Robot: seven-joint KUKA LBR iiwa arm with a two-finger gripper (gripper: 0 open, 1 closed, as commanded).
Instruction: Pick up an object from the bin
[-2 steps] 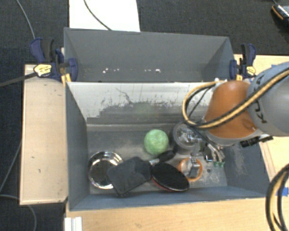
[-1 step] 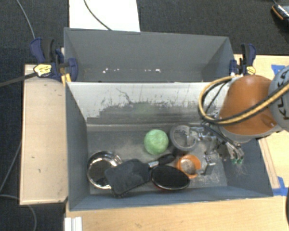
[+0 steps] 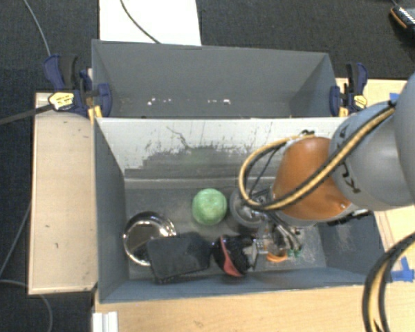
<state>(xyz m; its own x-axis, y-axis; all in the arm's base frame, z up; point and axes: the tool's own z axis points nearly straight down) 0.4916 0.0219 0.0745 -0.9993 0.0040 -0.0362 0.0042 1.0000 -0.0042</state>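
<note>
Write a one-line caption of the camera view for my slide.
Gripper low in the grey bin beside a red-and-black object, near a green ball, black block and metal cup.

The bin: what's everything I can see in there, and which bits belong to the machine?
Bin: one, grey metal, centre of the view.
Ball: one, green, middle of the bin floor.
Bowl: one, shiny silver, left of the floor, partly under the block.
Block: one, black, by the front wall.
Small thing: one, red and black, right of the block; kind unclear.
Gripper: one, metal, low in the bin beside the small thing.
Arm: one, grey with an orange cover and cables, reaching in from the right.
</note>
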